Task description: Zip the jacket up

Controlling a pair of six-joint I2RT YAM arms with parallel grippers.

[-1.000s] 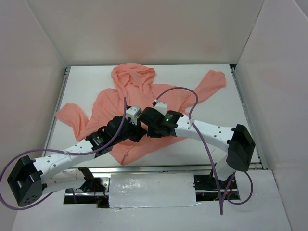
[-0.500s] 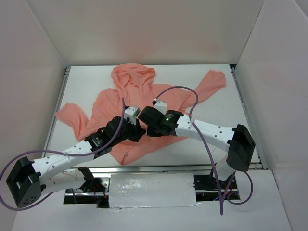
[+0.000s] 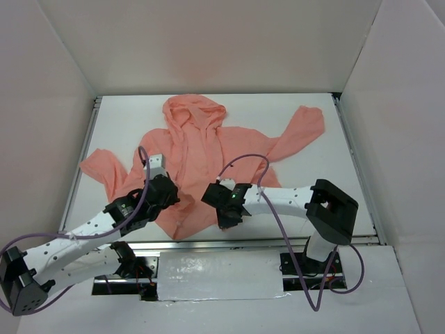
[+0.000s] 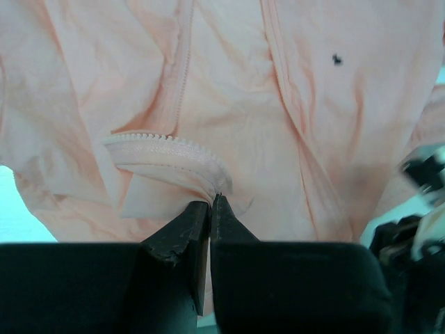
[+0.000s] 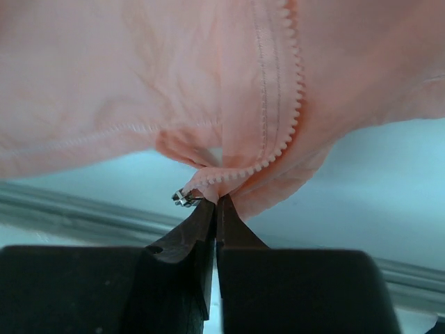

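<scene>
The salmon-pink jacket lies spread on the white table, hood at the far side, front open. My left gripper is shut on the left front zipper edge near the hem. In the left wrist view the gripper pinches a folded loop of zipper tape, and the tiny dark chest mark shows on the far panel. My right gripper is shut on the other front edge at the hem. In the right wrist view the gripper pinches the zipper end beside the metal slider.
White walls enclose the table on three sides. A metal rail runs along the near edge just in front of the hem. Purple cables loop over both arms. The jacket's sleeves reach far right and left.
The right gripper has moved from the jacket's middle back toward the near hem, the left one going left. The jacket's lower front has spread and the right sleeve shifted slightly.
</scene>
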